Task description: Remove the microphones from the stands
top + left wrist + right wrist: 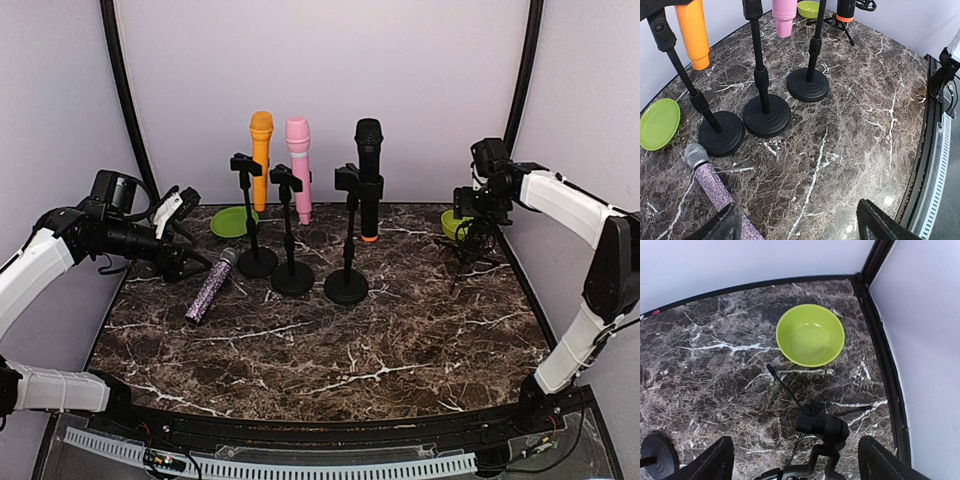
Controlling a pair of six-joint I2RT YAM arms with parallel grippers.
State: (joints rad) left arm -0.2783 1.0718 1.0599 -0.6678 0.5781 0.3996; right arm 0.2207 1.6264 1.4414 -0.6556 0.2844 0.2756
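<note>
Left wrist view: the purple glitter microphone [714,186] lies flat on the marble table [850,130]. Its silver head is ahead of the left gripper [795,220] and its handle runs under the finger at the picture's left; they do not touch. The jaws stand wide, holding nothing. In the right wrist view, the right gripper [796,447] is also spread wide and empty above a small black tripod stand [822,427], with a green bowl [810,335] beyond.

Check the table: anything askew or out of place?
The purple glitter microphone lies flat on the table, its head beside the leftmost stand's base, in no clip. The small tripod stand on the right holds no microphone. Nothing looks spilled or broken.
</note>
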